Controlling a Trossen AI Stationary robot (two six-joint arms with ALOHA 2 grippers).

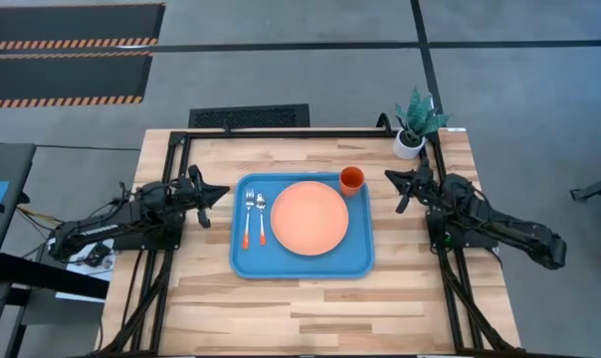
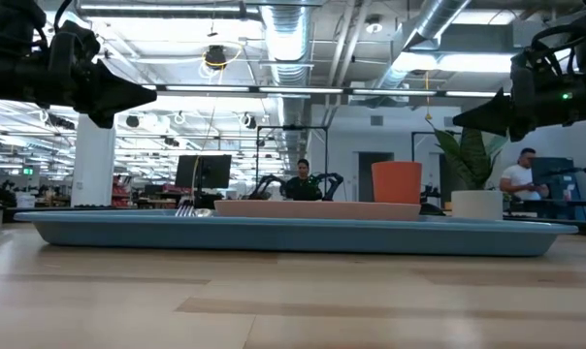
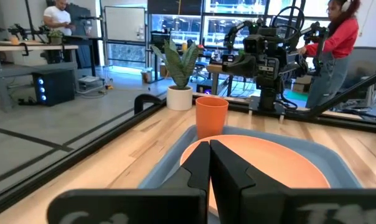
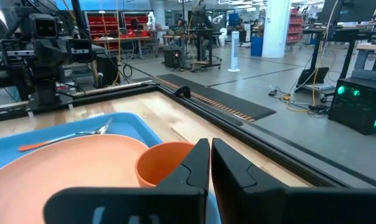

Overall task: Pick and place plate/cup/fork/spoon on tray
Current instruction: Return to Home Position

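The blue tray [image 1: 300,267] lies flat on the table's middle. The salmon-orange plate [image 1: 309,217] lies in it. The fork [image 1: 248,221] and spoon [image 1: 261,218] lie side by side on the tray's left part. The orange cup [image 1: 351,180] stands upright in the tray's far right corner. My left gripper [image 1: 224,190] is shut and empty, above the table left of the tray. My right gripper [image 1: 389,176] is shut and empty, above the table right of the tray. In the left wrist view its fingers [image 3: 210,163] point at the plate [image 3: 269,168] and cup [image 3: 211,116].
A white pot with a green plant [image 1: 412,129] stands at the table's far right corner, behind my right gripper. A black frame [image 1: 310,132] runs along the far edge and sides. Bare wood lies between the tray and the near edge. People stand in the room beyond.
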